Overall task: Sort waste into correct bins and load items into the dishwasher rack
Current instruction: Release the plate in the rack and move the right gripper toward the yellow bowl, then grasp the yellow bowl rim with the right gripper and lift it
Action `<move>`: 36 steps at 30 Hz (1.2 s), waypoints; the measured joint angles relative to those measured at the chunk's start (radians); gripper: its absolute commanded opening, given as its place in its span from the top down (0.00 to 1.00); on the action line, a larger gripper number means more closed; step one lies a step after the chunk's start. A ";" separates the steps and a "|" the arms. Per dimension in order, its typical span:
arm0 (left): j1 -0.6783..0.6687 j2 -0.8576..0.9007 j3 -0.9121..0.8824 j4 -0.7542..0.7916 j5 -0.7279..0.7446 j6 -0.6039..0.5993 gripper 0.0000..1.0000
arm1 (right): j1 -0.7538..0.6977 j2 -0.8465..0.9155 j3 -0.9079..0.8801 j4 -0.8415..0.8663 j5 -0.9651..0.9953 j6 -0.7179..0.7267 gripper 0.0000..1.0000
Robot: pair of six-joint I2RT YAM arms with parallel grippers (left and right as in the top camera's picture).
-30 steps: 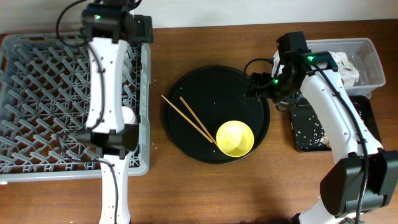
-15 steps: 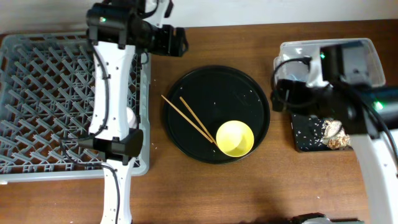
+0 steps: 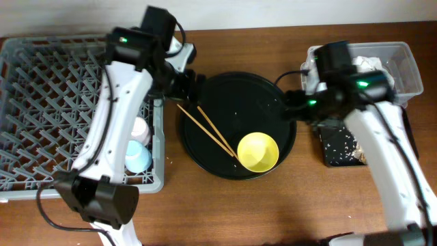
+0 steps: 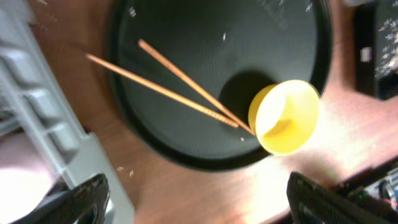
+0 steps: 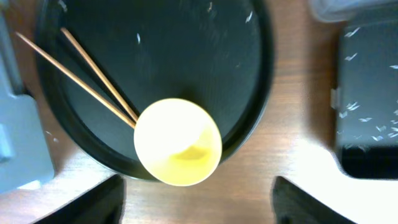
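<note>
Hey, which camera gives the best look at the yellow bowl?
Right wrist: the yellow bowl is large, centred and seen straight into. Overhead shows it small; left wrist shows it blurred, off to one side.

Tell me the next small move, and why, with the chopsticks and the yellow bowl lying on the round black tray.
Probably lower the left gripper onto the chopsticks, at the ends away from the yellow bowl. It hangs open and empty over the round black tray near those ends, and the dishwasher rack lies right beside it.
</note>
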 measured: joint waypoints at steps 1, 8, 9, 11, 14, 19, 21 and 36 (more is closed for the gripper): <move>-0.002 0.002 -0.072 0.041 0.012 -0.002 0.11 | 0.020 0.037 -0.017 0.008 -0.006 -0.002 0.34; -0.010 0.008 -0.258 0.174 0.050 -0.022 0.18 | 0.052 0.170 -0.097 0.037 -0.013 0.002 0.34; -0.016 0.008 -0.261 0.184 0.054 -0.025 0.19 | 0.052 0.178 -0.101 0.040 -0.013 0.002 0.34; -0.030 0.008 -0.261 0.195 0.058 -0.032 0.20 | 0.052 0.180 -0.102 0.046 -0.013 0.002 0.35; -0.081 0.008 -0.261 0.220 0.054 -0.049 0.22 | 0.052 0.180 -0.108 0.085 -0.013 0.002 0.44; -0.097 0.008 -0.264 0.261 -0.018 -0.081 0.25 | 0.052 0.180 -0.180 0.155 -0.013 0.003 0.51; -0.069 0.008 -0.265 0.269 -0.046 -0.101 0.26 | 0.052 0.182 -0.229 0.181 -0.013 0.002 0.52; -0.027 0.008 -0.265 0.297 -0.071 -0.123 0.25 | 0.052 0.183 -0.365 0.316 0.022 0.002 0.73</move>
